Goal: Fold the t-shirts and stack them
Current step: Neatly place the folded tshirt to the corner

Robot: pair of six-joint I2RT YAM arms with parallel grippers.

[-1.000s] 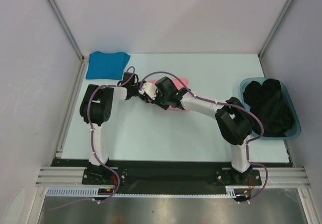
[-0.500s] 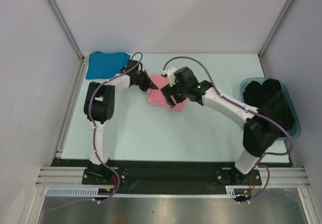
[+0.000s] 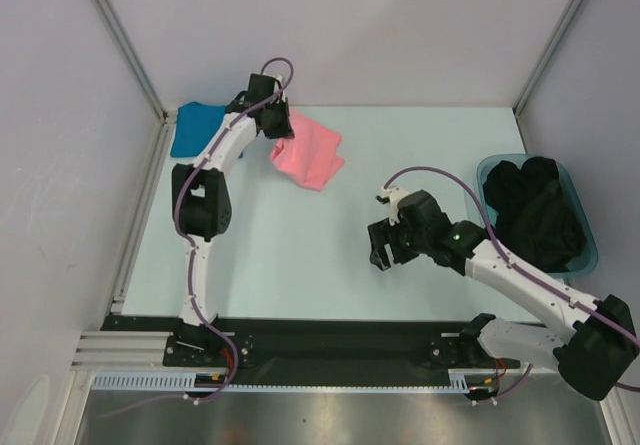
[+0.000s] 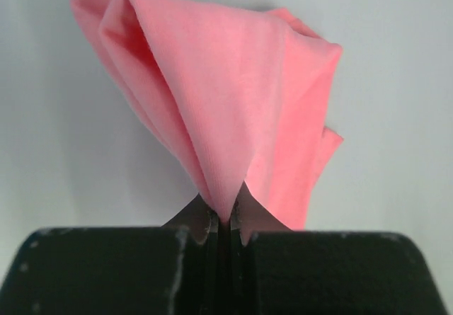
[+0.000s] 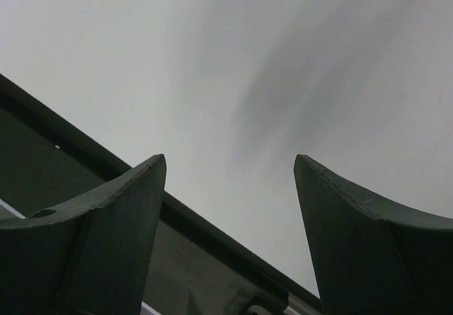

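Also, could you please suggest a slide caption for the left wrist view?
Left gripper shut on a fold of the salmon pink t-shirt, the fabric fanning out beyond it.

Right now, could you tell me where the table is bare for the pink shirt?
Bare: the far strip between pink shirt and tub; the near middle between left arm and right gripper. Crowded: the far-left corner by the blue shirt.
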